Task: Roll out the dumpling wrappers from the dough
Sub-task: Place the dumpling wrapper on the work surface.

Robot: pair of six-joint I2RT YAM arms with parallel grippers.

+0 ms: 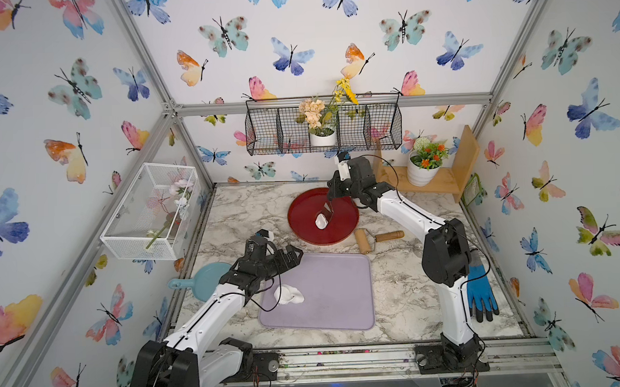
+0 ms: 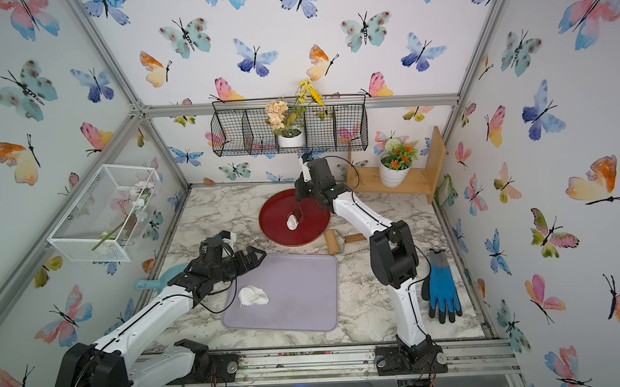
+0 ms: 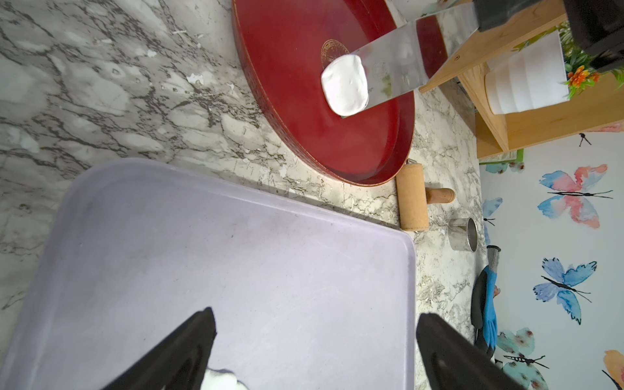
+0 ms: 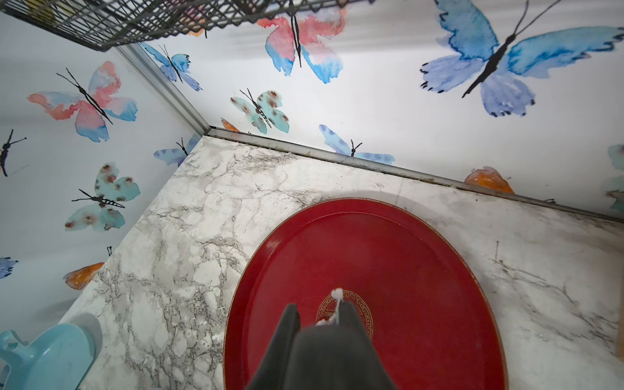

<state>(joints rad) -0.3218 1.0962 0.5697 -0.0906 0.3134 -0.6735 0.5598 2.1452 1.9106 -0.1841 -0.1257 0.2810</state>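
A glossy red tray (image 3: 287, 101), a mirror-bright metal blade (image 3: 398, 64), a matt lilac board (image 3: 270, 270), a bare wooden roller (image 3: 412, 199) and matt white dough (image 1: 289, 296) are seen.

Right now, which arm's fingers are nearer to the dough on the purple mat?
Left. The left fingers hang open just behind the dough, above the purple mat; the right fingers are far back over the red tray, holding a scraper.

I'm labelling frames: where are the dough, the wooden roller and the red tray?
dough (image 1: 288, 295): in a top view, middle of the white lump.
wooden roller (image 1: 362, 241): in a top view, middle of its barrel.
red tray (image 1: 302, 216): in a top view, bare red floor.
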